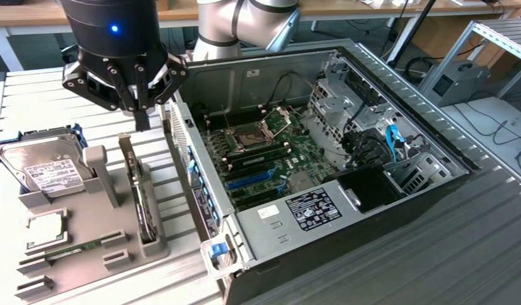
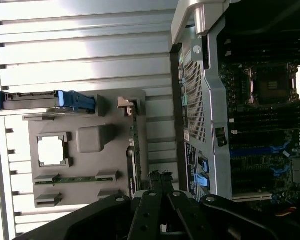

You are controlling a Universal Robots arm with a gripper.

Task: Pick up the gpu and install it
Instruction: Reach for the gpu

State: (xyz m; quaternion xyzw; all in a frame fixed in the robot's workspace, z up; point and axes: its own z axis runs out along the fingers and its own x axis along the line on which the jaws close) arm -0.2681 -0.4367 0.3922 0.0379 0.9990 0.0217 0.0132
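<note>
Gripper [image 1: 143,124] hangs over the slatted table [image 1: 40,86], just beside the open computer case [image 1: 269,70] on the exterior view's left. Jaws are closed tight, the two fingers pressed together with nothing between them. The fingers point straight down.

The gpu [image 1: 142,190] stands on its long edge in a slot of the grey holder [image 1: 95,219], at the side of the holder nearest the case. The fingertips are off to the case side of the card, well above the table. In the wrist view the closed gripper [image 2: 160,176] is to the right of the thin edge of the gpu [image 2: 132,150], which runs lengthwise away from the fingertips.

Other parts in the holder [image 2: 92,137]:
- hard drive [image 1: 44,168] with a white label, in a blue-edged cradle at the far end, also in the wrist view [image 2: 35,100]
- processor chip [image 1: 45,227] lying flat in its square pocket [image 2: 52,150]
- memory stick [image 1: 74,248] set on edge in a narrow slot [image 2: 75,179]

The case [image 2: 197,100] lies on its side with the cover off and the motherboard [image 1: 269,159] exposed. Blue card slots on the board [image 2: 260,150] are bare. The gpu is well apart from the board, outside the case wall.
</note>
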